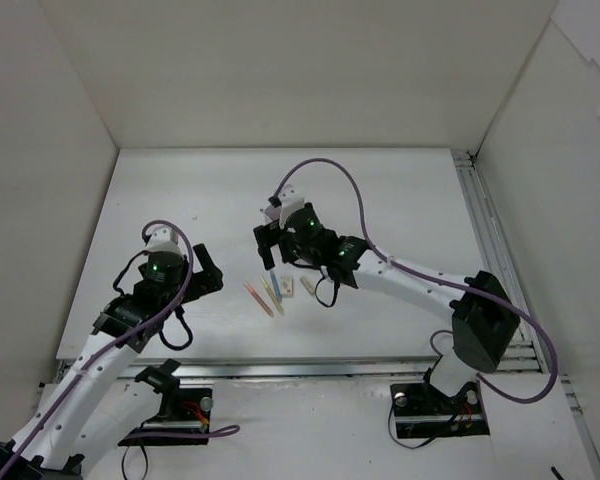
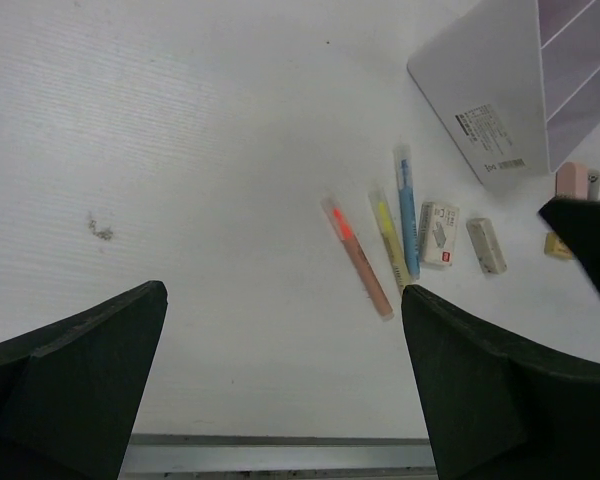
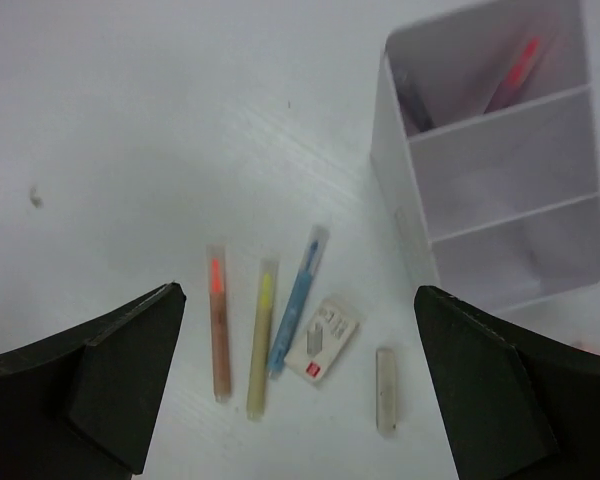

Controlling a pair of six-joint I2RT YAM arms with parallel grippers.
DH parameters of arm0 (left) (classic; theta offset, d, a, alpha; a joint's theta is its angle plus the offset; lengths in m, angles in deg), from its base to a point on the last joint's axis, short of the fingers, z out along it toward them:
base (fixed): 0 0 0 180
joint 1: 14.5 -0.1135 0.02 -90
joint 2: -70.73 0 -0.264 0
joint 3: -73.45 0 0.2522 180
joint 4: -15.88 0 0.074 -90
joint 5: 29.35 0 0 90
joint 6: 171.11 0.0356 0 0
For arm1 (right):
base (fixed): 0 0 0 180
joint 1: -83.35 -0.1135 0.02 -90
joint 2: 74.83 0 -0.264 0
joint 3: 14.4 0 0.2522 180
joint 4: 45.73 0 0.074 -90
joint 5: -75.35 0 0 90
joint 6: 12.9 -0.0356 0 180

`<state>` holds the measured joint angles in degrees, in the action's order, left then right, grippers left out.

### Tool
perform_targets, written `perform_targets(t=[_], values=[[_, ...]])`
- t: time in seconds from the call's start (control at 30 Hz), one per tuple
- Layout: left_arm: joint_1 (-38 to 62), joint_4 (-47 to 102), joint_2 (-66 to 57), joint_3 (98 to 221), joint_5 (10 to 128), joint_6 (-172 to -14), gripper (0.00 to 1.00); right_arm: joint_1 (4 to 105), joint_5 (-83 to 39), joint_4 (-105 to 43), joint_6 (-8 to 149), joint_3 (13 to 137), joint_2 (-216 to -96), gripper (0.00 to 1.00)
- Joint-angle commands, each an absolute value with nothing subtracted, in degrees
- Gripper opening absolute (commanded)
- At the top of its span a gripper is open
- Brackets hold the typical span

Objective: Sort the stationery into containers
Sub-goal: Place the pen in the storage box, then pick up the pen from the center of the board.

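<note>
**Both grippers open and empty; three pens and some erasers lie loose beside the box**

The right gripper (image 3: 295, 298) hangs over the table (image 3: 130, 120) with its jaws spread wide and nothing between them. In its wrist view, three pens lie side by side below the gap. From 9 o'clock towards 3 o'clock they are a pink-orange pen (image 3: 218, 335), a yellow pen (image 3: 262, 338) and a blue pen (image 3: 298, 300). The blue pen leans towards 1 o'clock. A printed white eraser (image 3: 322, 338) lies just beside it on the 3 o'clock side. A slim tan eraser (image 3: 385, 390) lies near that, towards 4 o'clock.

The translucent box (image 3: 400, 190) stands at 2 o'clock. Three compartments show. The farthest holds a reddish pen (image 3: 520, 60) and something darker that is too blurred to name. What the other two hold cannot be made out.

The left gripper (image 2: 282, 292) sits well apart at 9 o'clock in the top view, also wide open and empty. In its wrist view the same pens lie at 1 o'clock. A pinkish eraser (image 2: 572, 180) and a small tan block (image 2: 558, 245) lie at 3 o'clock, by the foot of the box.
</note>
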<state>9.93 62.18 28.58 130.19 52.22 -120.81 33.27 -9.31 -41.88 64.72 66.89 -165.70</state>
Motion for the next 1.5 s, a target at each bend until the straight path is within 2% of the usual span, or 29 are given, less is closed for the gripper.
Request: perform_targets(t=[0.0, 0.13, 0.27, 0.4, 0.5, 0.67, 0.87, 1.0, 1.1, 1.47], values=[[10.11, 66.02, 30.03, 132.91, 47.64, -125.05, 1.0, 31.41, -5.77, -28.37, 61.73, 69.14, -169.3, 0.98], [10.11, 68.84, 31.79, 131.95, 46.67, -126.55, 1.0, 27.89, -2.71, -28.19, 59.96, 70.9, -172.99, 0.98], [10.11, 68.84, 33.9, 130.28, 47.29, -126.55, 1.0, 25.52, 9.57, -28.54, 53.3, 73.8, -178.35, 0.98], [10.11, 69.02, 35.14, 129.49, 47.46, -126.37, 1.0, 25.08, 12.5, -33.36, 51.17, 74.6, -181.0, 0.96], [10.11, 70.16, 35.66, 129.92, 47.55, -126.37, 1.0, 25.26, 13.21, -37.5, 50.11, 74.6, -183.1, 0.86], [10.11, 70.69, 37.33, 129.84, 48.51, -126.2, 1.0, 25.78, 14.62, -39.44, 50.99, 77.84, -187.59, 0.63], [10.11, 71.13, 38.39, 129.66, 48.17, -126.63, 1.0, 26.93, 11.72, -39.88, 50.55, 79.52, -190.4, 0.57], [10.11, 70.6, 38.13, 129.75, 48.43, -126.29, 1.0, 28.07, 9.96, -38.65, 50.47, 81.19, -192.95, 0.46], [10.11, 70.6, 37.42, 129.92, 48.6, -125.76, 1.0, 29.03, 7.59, -38.21, 49.94, 82.33, -194.53, 0.41], [10.11, 70.78, 36.89, 129.84, 48.43, -125.93, 1.0, 30.09, 1.44, -30.32, 49.24, 84.88, -195.59, 0.35]])
